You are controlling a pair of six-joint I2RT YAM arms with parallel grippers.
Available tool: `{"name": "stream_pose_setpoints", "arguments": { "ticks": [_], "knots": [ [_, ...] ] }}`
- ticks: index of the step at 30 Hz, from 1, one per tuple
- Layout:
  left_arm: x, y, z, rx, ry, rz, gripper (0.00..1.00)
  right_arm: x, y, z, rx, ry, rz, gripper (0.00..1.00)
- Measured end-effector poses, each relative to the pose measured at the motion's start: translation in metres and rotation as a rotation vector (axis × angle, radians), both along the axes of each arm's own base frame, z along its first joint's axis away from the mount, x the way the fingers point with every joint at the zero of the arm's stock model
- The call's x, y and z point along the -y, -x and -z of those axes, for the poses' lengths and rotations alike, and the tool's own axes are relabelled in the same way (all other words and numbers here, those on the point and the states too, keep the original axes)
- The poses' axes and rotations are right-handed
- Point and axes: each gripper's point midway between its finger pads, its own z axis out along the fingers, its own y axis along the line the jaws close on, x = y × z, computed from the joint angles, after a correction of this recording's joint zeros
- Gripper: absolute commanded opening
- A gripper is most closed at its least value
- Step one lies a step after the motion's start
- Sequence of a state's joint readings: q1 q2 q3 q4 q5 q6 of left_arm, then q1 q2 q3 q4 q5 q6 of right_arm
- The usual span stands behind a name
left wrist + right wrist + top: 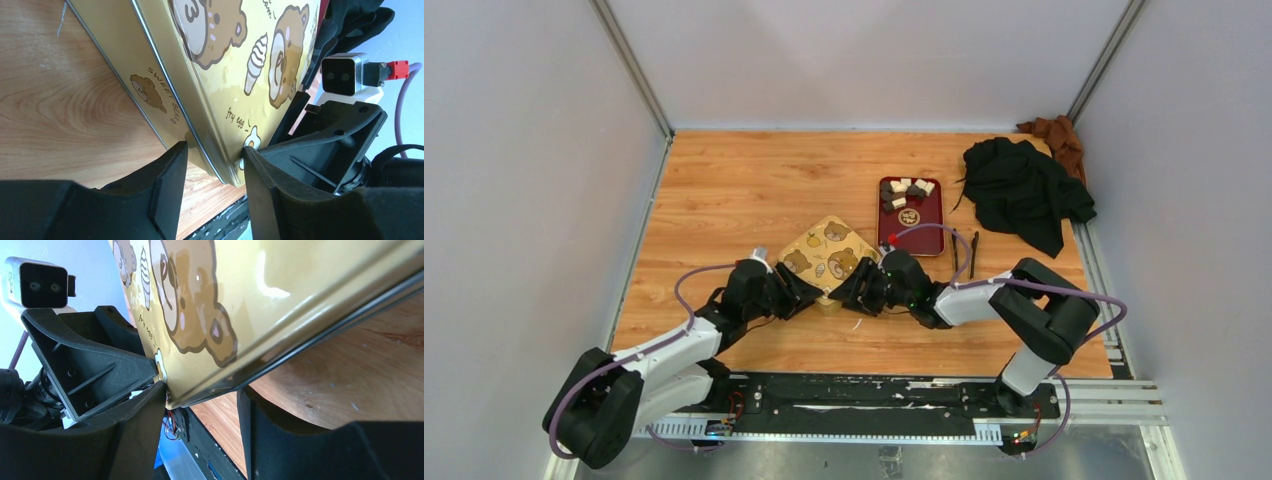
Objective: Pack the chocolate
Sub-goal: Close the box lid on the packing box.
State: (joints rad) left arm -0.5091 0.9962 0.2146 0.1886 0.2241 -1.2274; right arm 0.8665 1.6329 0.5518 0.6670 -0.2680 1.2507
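Grippers, frame centre: left gripper (215, 152) and right gripper (202, 392) clenched on tin (824, 250) corner. Upper right: chocolate (908, 190) on tray (924, 235). Step, likely: opening tin; next, pry apart.

The square gold-yellow metal tin (827, 253) carried brown cartoon bears, a cream-white ice-cream cone, a white-and-yellow fried egg and brown lettering. The rectangular dark-red tray (930, 226) held cream-white and dark-brown chocolate chunks (904, 192). The crumpled cloth (1024, 190) was black, the wooden tabletop (744, 180) pale orange-brown with darker grain lines.
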Motion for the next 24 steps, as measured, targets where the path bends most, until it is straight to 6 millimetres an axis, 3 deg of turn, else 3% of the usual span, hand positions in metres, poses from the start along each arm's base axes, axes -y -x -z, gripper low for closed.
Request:
{"name": "stream_pose_setpoints", "arguments": {
  "ticks": [14,19,24],
  "knots": [
    [-0.001,0.007,0.013,0.027,-0.008,0.009,0.37,-0.005,0.005,0.013,-0.072,0.039,0.05,0.24],
    [-0.002,0.006,0.014,0.048,-0.004,-0.001,0.37,-0.009,0.005,0.018,-0.102,0.018,0.071,0.23],
    [-0.006,0.001,0.009,0.066,-0.029,-0.017,0.46,-0.013,0.003,0.015,-0.097,-0.014,0.073,0.29]
  ]
}}
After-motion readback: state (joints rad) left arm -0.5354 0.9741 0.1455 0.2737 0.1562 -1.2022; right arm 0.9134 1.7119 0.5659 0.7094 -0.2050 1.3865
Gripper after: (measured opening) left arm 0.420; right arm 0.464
